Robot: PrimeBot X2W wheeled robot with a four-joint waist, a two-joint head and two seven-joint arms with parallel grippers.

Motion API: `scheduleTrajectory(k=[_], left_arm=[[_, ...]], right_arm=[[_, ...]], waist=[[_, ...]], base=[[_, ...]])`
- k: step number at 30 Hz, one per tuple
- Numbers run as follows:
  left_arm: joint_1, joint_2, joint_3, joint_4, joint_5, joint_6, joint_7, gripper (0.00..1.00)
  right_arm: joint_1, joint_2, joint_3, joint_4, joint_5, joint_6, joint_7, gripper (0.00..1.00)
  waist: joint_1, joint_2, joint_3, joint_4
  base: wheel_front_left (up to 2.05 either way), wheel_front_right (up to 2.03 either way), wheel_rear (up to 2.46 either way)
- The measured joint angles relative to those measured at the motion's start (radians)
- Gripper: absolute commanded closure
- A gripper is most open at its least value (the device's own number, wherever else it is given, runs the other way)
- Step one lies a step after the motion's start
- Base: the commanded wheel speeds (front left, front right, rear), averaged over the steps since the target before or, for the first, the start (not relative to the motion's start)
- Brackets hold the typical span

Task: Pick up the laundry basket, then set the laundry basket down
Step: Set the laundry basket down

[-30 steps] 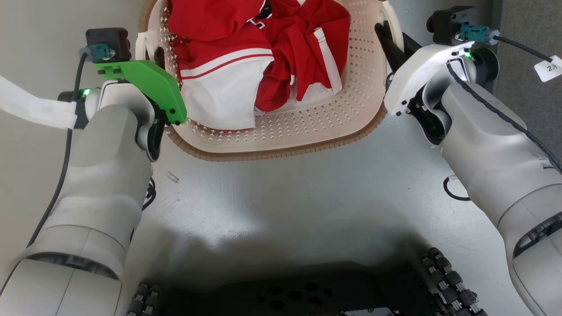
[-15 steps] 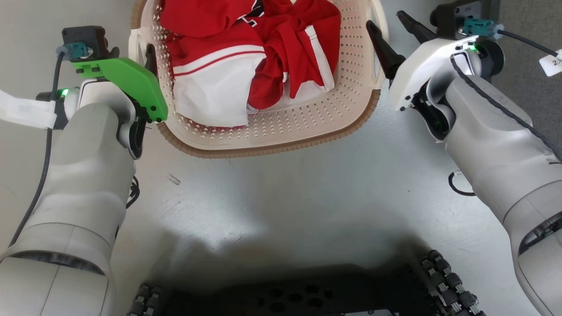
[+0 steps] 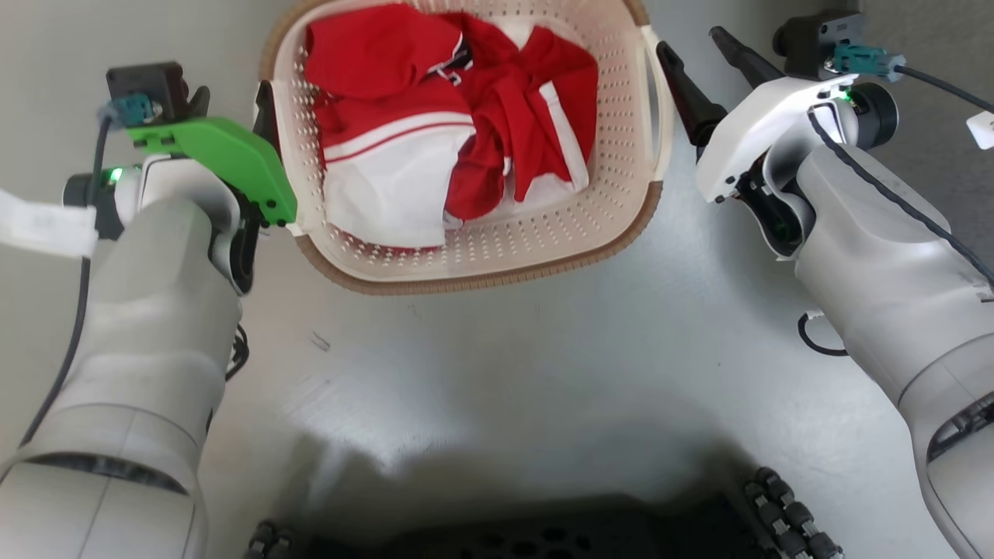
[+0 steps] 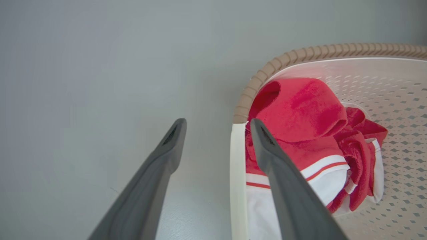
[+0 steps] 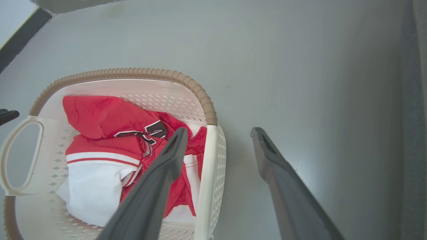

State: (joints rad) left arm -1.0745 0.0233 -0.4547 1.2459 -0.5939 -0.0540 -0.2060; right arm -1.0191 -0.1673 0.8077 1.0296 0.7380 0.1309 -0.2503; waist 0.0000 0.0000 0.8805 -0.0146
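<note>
Laundry basket (image 3: 497,241) of cream-white perforated plastic, brown-rimmed, rests on grey floor (image 3: 543,373), upper centre. Left gripper (image 3: 233,105) and right gripper (image 3: 691,43), clamping its handles (image 3: 658,101) a second ago, now gape wide: set-down looks done.

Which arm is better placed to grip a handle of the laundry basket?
Right, slightly. Both pincers are open astride a handle, but the right pincer has it nearer the middle; at the left pincer it lies beside one finger.

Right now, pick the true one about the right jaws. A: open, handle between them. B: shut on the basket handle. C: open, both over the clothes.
A: the right gripper has its jaws apart, and in the right wrist view the laundry basket handle shows between them.
</note>
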Motion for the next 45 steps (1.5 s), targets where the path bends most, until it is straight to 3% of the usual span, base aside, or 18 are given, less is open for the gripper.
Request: scheduleTrajectory(k=[15, 32, 45], left_arm=[[0.131, 0.005, -0.002, -0.083, 0.029, 0.020, -0.046, 0.00], [0.285, 0.054, 0.096, -0.489, 0.120, 0.099, -0.046, 0.00], [0.465, 0.067, 0.142, -0.731, 0.196, 0.131, -0.046, 0.00]], right_arm=[[0.105, -0.044, -0.114, -0.138, -0.022, -0.002, 0.000, 0.00], [0.278, -0.071, -0.289, -0.363, -0.116, -0.063, -0.001, 0.00], [0.429, -0.073, -0.396, -0.544, -0.214, -0.111, -0.002, 0.00]], waist=[[0.0000, 0.0000, -0.183, -0.007], [-0.0001, 0.0000, -0.411, -0.009], [-0.0001, 0.0000, -0.557, -0.011]], base=[[0.00, 0.00, 0.00], [0.00, 0.00, 0.00], [0.00, 0.00, 0.00]])
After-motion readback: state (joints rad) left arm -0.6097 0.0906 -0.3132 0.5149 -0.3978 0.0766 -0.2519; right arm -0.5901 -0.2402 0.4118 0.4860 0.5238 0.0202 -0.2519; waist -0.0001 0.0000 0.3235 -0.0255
